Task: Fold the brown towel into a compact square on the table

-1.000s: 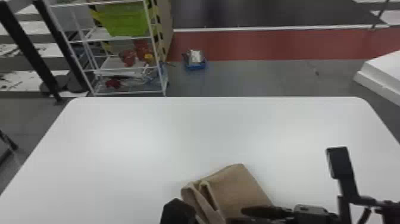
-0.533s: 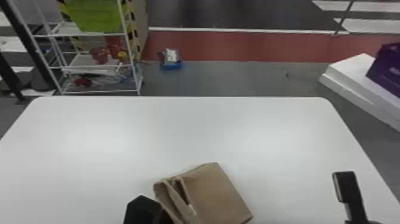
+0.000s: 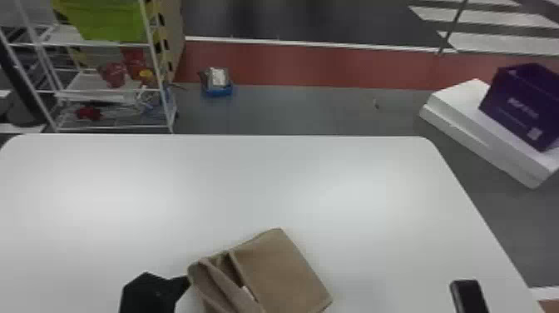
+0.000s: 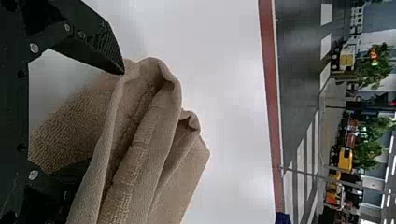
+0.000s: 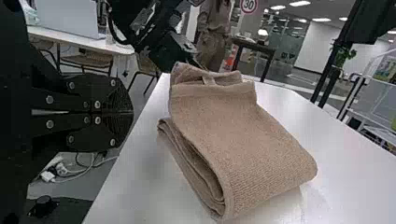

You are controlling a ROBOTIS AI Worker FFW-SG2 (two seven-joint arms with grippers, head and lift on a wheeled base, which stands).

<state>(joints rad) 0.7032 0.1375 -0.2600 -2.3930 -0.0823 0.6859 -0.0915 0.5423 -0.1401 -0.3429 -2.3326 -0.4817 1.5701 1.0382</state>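
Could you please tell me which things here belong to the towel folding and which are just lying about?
For the job:
- brown towel, partly folded
- white table under it
- left gripper, at the towel
- right gripper, closed

Lying about:
- purple box
- white rack
- blue tray on the floor

The head view looks forward and down from above the near side, taking in the white counter and, beyond it, the white wire rack at far left and purple box at far right. The left wrist view is close over the brown towel, facing the far side; it shares the red strip with the head view. The right wrist view faces left, low across the counter, with the left claw beyond the towel. All three share counter and towel.
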